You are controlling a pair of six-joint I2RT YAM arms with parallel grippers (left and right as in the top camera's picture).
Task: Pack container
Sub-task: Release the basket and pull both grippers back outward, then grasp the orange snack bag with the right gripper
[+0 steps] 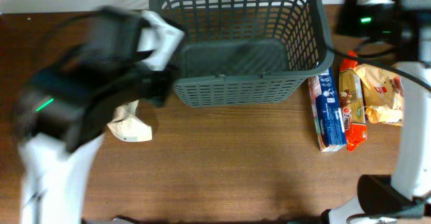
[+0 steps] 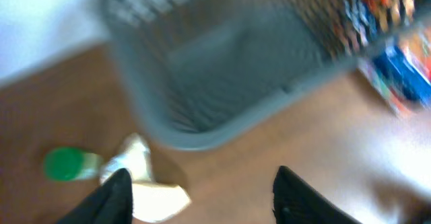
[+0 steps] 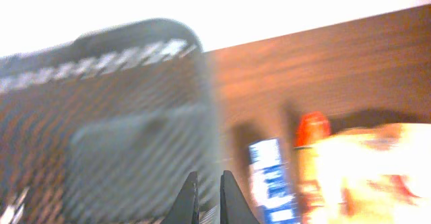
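nearest us, the left arm hangs smeared with blur over the left part of the brown wooden table [image 1: 236, 170]. its wrist view shows the left gripper [image 2: 203, 173] with jaws partly open and nothing between them, as you'd want before a pick. just beyond those dark fingers lies a crumpled white paper packet [image 2: 145, 190], and beside it, to the left in that view, a small jar with a green lid [image 2: 66, 163], hidden under the arm from overhead. my read: one of these two is the target, and the opening jaws give room for that floppy packet.

over on the right, a little farther, three groceries lie side by side: a blue rectangular carton [image 1: 330, 113] touching an orange-red plastic packet [image 1: 352, 109], then a pale yellow crinkly bag [image 1: 382, 96] at the edge. they sit just beside the container's right wall, a short carry.

the right gripper [image 3: 207, 180] shows jaws drawn to a narrow slit, holding nothing i can see, camera facing that same row. it looks to be moving fast, leaving the left arm room.

farthest back, centre, stands the large dark grey plastic basket with slotted walls [image 1: 236, 89], upright, mouth open; nothing shows inside it, so packing looks barely begun.
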